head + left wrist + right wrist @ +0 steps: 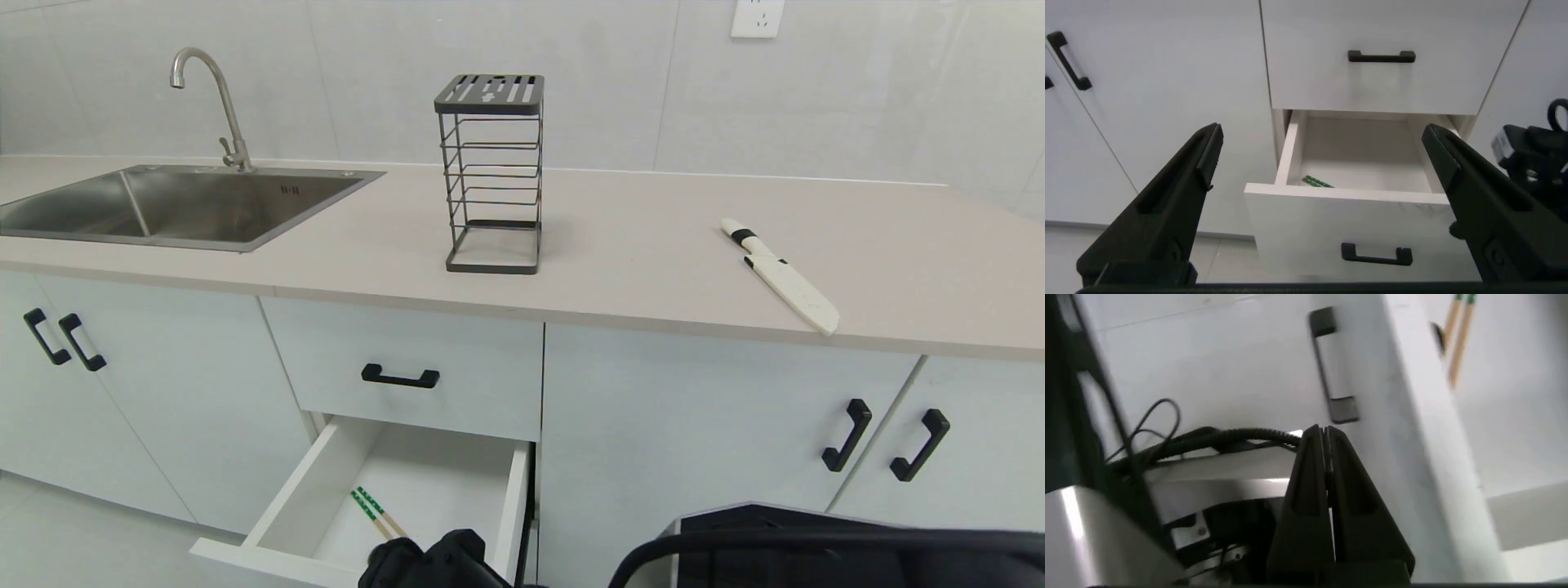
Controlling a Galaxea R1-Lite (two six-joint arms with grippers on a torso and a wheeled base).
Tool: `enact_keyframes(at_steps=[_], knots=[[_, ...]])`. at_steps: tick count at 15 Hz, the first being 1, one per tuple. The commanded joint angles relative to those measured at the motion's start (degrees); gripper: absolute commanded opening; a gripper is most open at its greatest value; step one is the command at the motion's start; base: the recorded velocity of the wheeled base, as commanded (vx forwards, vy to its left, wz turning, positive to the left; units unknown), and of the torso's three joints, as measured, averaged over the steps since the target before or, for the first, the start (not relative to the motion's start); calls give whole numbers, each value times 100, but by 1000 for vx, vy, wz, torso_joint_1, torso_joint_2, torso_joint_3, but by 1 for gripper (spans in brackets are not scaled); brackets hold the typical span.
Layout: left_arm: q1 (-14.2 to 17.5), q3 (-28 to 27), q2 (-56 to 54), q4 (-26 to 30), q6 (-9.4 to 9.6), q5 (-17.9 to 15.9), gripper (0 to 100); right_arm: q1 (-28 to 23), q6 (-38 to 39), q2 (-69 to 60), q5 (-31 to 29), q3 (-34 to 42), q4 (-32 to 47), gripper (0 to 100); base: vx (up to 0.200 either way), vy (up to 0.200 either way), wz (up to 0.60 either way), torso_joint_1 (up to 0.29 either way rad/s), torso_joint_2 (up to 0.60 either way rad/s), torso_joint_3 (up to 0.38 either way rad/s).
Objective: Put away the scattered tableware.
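Partway through: chopsticks (377,512) are lying in the open drawer (286,490) near its front wall, the knife (780,275) is waiting at the counter's (653,269) front edge, well right of the rack (492,175); left gripper (1321,135) is hanging spread apart, right gripper (1325,437) pressed together on nothing.

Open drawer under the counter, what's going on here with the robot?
A two-armed robot is putting tableware away. The drawer stands pulled open with green-tipped chopsticks lying inside. The left gripper faces the drawer front, jaws wide apart, holding nothing; the right gripper, jaws shut on nothing, sits close to the drawer's front panel. A white knife lies on the counter, right of the wire rack, not yet put away.
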Motion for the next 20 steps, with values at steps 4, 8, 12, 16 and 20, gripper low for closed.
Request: enact_keyframes(at_steps=[4,8,12,16,20], knots=[[0,1,0,1,2,2,100,-406,290,334,-964,-804,1,0,0,0,0,0,0,0],[0,1,0,1,2,2,100,-354,149,62,-956,-787,-16,0,0,0,0,0,0,0],[0,1,0,1,2,-6,100,-239,193,-527,-754,-505,-34,0,0,0,0,0,0,0],[0,1,0,1,2,2,100,-573,228,-2206,-490,1094,-491,0,0,0,0,0,0,0],[0,1,0,1,2,2,100,-1145,158,-3647,-305,2316,-640,0,0,0,0,0,0,0]])
